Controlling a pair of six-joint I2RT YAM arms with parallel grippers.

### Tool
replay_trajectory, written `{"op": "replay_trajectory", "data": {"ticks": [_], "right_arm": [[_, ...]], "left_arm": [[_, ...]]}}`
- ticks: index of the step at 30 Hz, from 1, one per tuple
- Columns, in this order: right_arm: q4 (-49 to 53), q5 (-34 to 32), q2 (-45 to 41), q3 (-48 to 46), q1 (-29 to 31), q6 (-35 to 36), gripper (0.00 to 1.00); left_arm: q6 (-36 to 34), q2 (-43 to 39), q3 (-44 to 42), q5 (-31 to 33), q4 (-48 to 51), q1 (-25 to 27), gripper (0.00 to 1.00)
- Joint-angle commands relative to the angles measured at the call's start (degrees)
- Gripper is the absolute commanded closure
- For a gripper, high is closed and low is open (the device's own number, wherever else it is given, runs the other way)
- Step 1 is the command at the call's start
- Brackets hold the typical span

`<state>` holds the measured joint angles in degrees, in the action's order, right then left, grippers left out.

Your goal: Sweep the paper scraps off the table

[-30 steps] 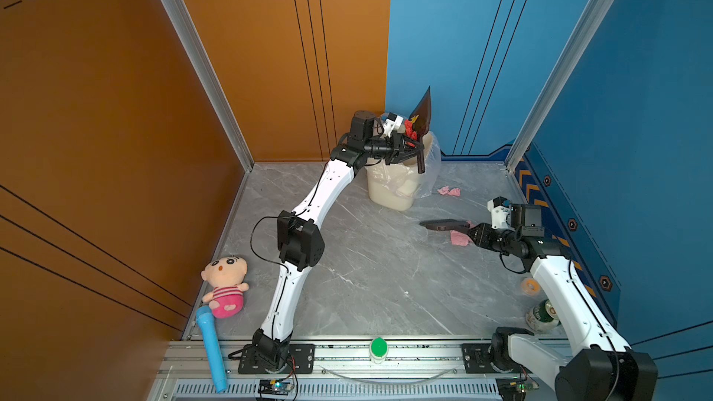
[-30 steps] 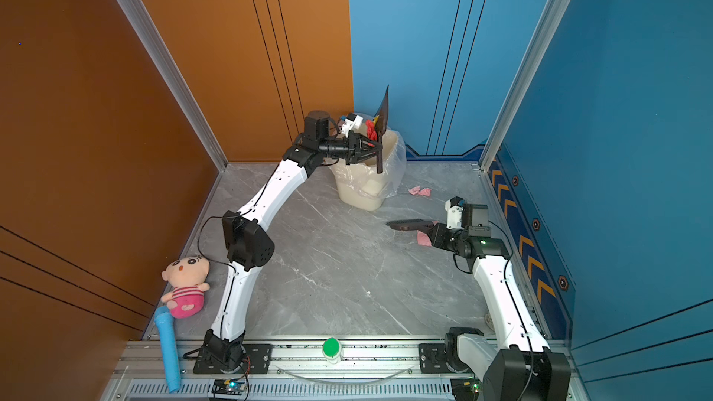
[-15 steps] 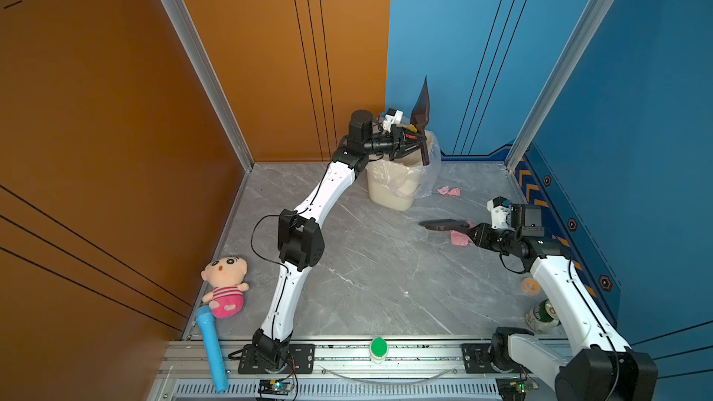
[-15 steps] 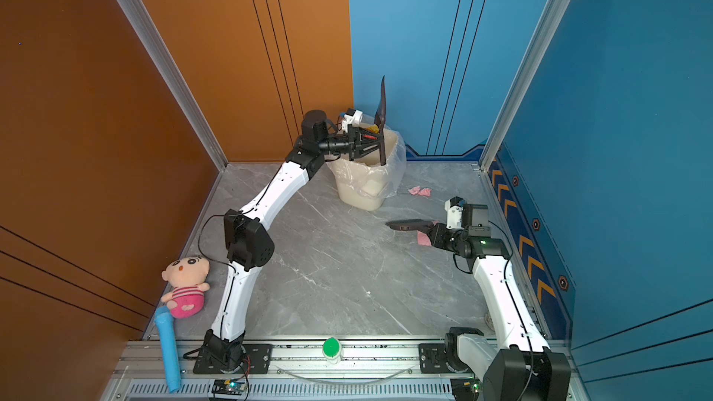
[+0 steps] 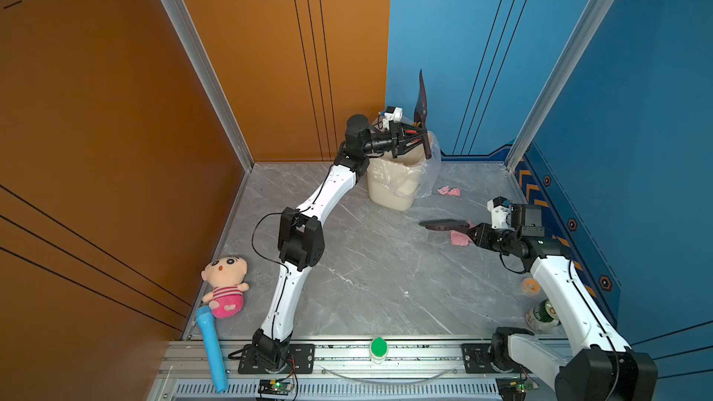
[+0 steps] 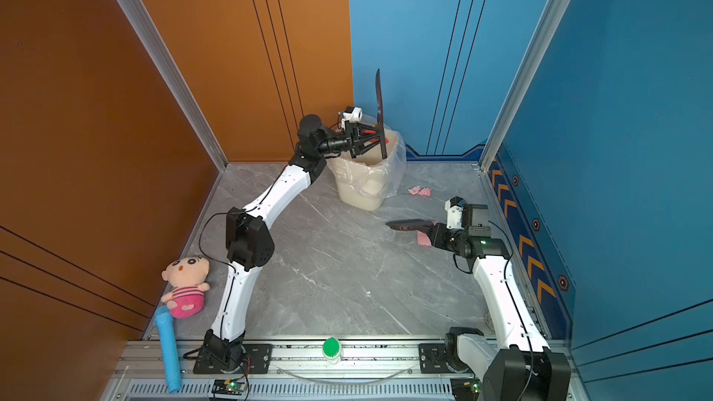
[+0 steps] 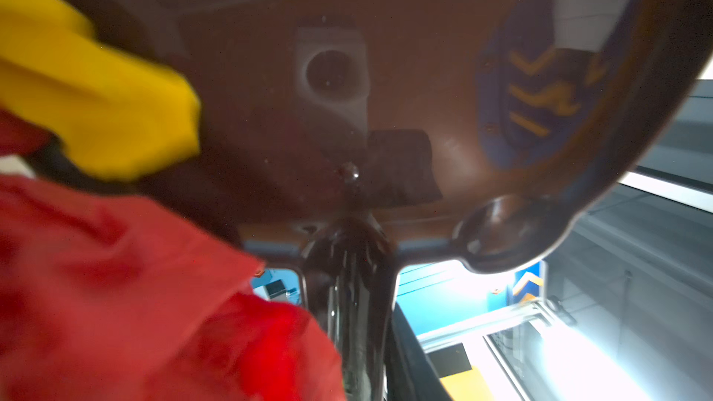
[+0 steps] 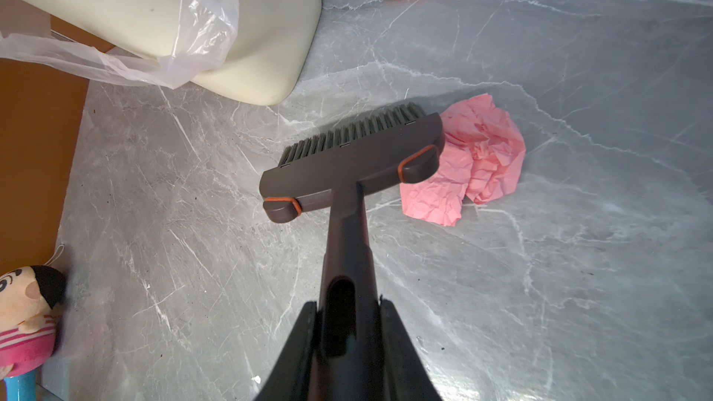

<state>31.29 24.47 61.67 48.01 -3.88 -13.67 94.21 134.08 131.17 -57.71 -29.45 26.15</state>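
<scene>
**Dustpan tipped over bin, brush parked by pink scraps**

- the table: grey marble top, mostly bare in the middle in both top views.
- Bin: cream, clear plastic liner, at the far end of the table near the middle of the wall.
- Left arm reaches to the bin. left gripper is clamped on the handle of the dustpan, which stands nearly on edge above the bin mouth. In the left wrist view the glossy brown pan inside fills the frame, with a yellow scrap and a red scrap against it, both blurred.
- Right arm sits low on the right side. right gripper is closed tight on the handle of the brush; the brush head is out toward the table centre, bristles pointing at the bin.
- Plush doll and blue tube at the near left edge, well apart from the work.
- the paper scraps on the table: one crumpled pink piece just beside the brush head, partly under one end; smaller pink scraps near the bin's right side.
- Green-capped bottle on the front rail.
</scene>
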Motion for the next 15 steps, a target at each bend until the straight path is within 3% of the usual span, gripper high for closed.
{"op": "replay_trajectory", "data": {"ticks": [1, 15], "right_arm": [[-1.0, 1.1, -0.9, -0.2, -0.5, 1.0, 1.00], [-1.1, 1.5, -1.1, -0.4, -0.4, 0.4, 1.00]], "left_arm": [[6.5, 0.6, -1.0, -0.5, -11.6, -0.7, 1.00], [4.4, -3.0, -8.8, -1.2, -11.6, -2.0, 1.00]]}}
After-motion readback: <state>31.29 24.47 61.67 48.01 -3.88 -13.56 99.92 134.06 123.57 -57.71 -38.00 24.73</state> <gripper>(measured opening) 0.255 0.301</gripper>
